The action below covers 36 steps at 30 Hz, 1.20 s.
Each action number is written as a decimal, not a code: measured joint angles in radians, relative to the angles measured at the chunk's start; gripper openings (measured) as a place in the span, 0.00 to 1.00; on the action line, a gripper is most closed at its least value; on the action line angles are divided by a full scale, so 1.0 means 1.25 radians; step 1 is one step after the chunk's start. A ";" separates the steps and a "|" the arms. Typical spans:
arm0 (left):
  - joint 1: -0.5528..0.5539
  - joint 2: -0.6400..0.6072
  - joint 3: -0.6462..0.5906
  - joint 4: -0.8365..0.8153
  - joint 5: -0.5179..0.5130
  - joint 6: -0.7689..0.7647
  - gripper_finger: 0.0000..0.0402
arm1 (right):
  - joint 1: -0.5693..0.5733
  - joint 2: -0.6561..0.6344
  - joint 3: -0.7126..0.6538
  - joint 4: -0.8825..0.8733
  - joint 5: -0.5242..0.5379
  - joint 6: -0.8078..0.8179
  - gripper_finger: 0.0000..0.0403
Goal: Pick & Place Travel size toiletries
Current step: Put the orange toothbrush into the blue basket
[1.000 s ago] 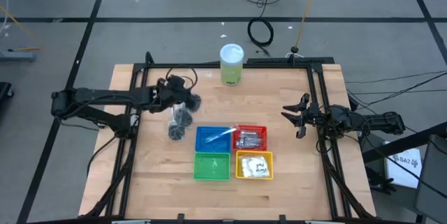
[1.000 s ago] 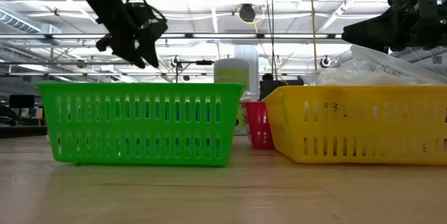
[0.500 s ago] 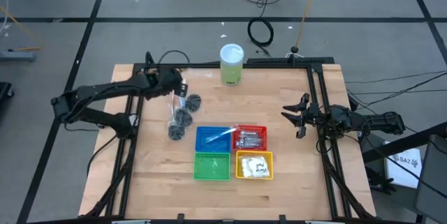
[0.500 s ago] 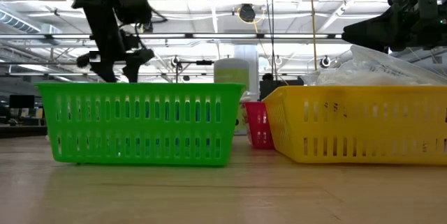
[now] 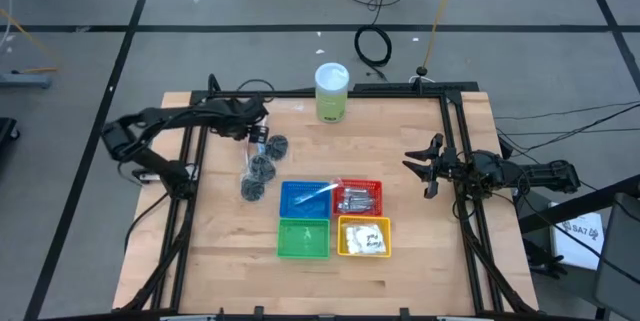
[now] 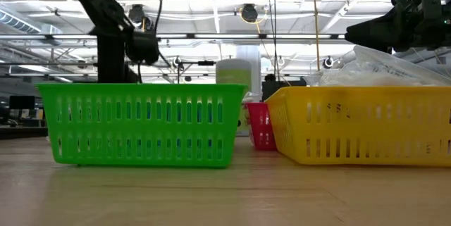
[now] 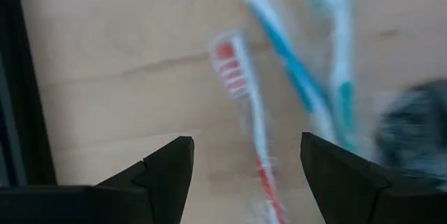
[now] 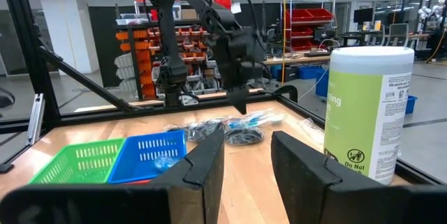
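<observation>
Two dark, slender arms built of black tubular links joined by bulkier rounded joints, each ending in a two-finger gripper. Left gripper (image 7: 244,175): matte black fingers, flat-faced with angular, bevelled tips. Right gripper (image 8: 244,161): the same blocky black fingers. Thin black cables loop loosely beside the left arm's (image 5: 160,126) wrist.

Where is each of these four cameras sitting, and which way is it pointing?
High view: above, looking straight down; table, both arms.
Low view: at tabletop height, facing the green basket and yellow basket; arms overhead.
Left wrist view: over wrapped toothbrushes, past the open left pincer.
Right wrist view: across the table, past the open right pincer.
Shared: the green canister, also in the high view.
</observation>
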 joint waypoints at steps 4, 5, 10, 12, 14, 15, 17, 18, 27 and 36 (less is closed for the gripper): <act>-0.002 0.058 0.000 -0.020 -0.001 -0.013 0.65 | 0.000 0.000 0.000 0.000 0.000 0.000 0.27; -0.002 0.069 0.000 -0.024 -0.001 -0.014 0.65 | 0.000 0.000 0.000 0.000 0.000 0.000 0.27; -0.002 0.116 0.004 -0.023 -0.003 -0.017 0.65 | 0.000 0.000 0.000 0.000 0.000 0.000 0.27; -0.002 0.125 0.005 -0.023 -0.005 -0.016 0.65 | 0.000 0.000 0.000 0.000 0.000 0.000 0.27; -0.002 0.128 0.004 -0.022 -0.005 -0.016 0.65 | 0.000 0.000 0.000 0.000 0.000 0.000 0.27; -0.003 0.128 0.004 -0.023 -0.005 -0.016 0.65 | 0.000 0.000 0.000 0.000 0.000 0.000 0.27; -0.010 0.128 0.003 -0.024 -0.009 -0.015 0.65 | 0.000 0.000 0.000 0.000 0.000 0.000 0.27; -0.015 0.129 0.003 -0.024 -0.014 -0.010 0.65 | 0.000 0.000 0.000 0.000 0.000 0.000 0.27; -0.058 0.130 0.002 -0.027 -0.063 -0.083 0.64 | 0.000 0.000 0.000 0.000 0.000 0.000 0.27; -0.056 0.130 0.001 -0.024 -0.010 -0.088 0.48 | 0.000 0.000 0.000 0.000 0.000 0.000 0.27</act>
